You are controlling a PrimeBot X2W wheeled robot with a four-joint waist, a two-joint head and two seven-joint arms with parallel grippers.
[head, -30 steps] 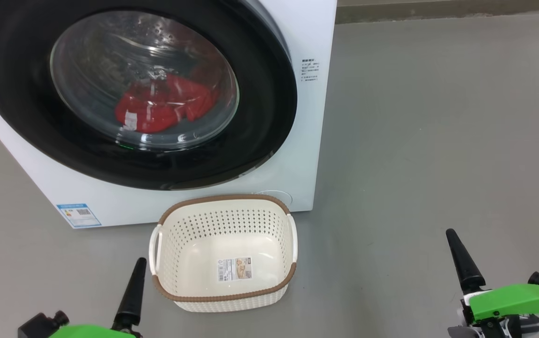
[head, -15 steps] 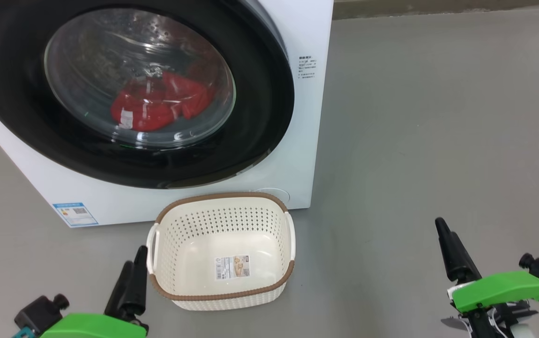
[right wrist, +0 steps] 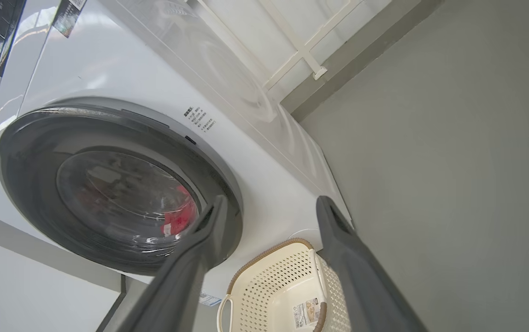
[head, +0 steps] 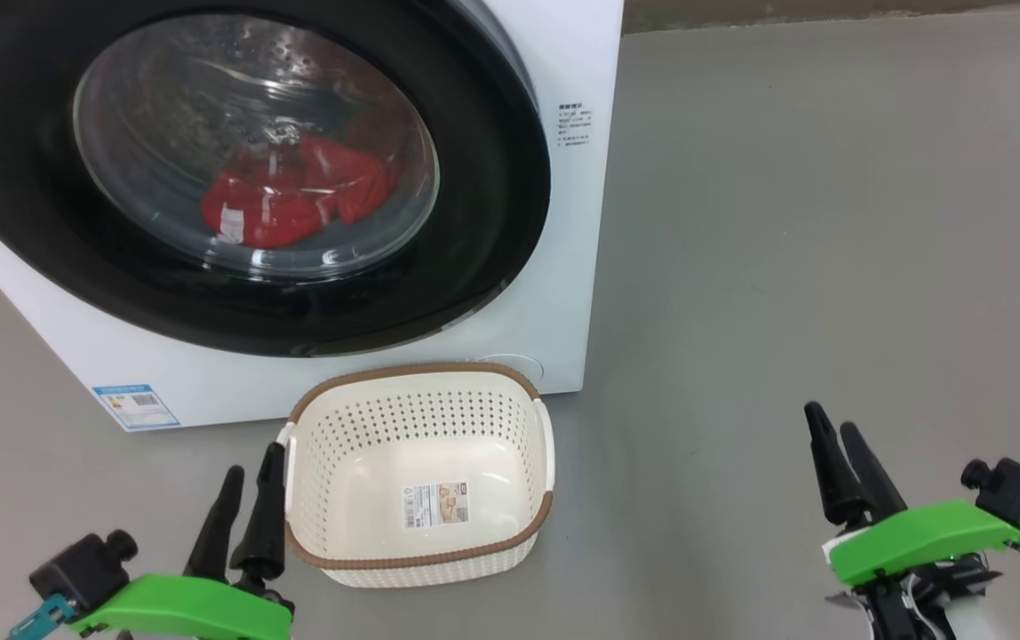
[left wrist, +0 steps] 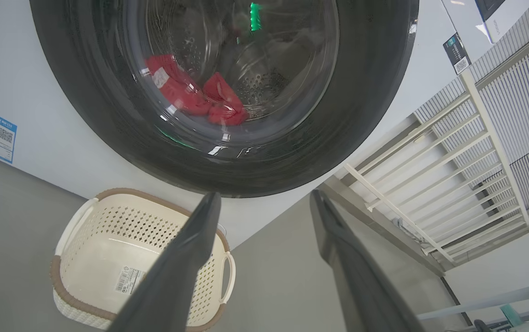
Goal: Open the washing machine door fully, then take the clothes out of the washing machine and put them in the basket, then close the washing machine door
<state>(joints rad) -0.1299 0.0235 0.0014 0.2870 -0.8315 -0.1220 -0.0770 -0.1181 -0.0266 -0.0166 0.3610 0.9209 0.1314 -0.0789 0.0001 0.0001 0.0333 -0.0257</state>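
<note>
Both arms sit further forward now; left gripper and right gripper gape wide, empty. The washing machine door is shut, clothes inside, basket empty.

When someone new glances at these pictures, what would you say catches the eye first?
The closed, black-rimmed door takes up the upper left of the head view, with bright red clothes lying behind its glass in the white washer. Just in front, on the grey floor, stands an empty cream basket. The green-topped left gripper and right gripper hang open at the lower corners.
</note>
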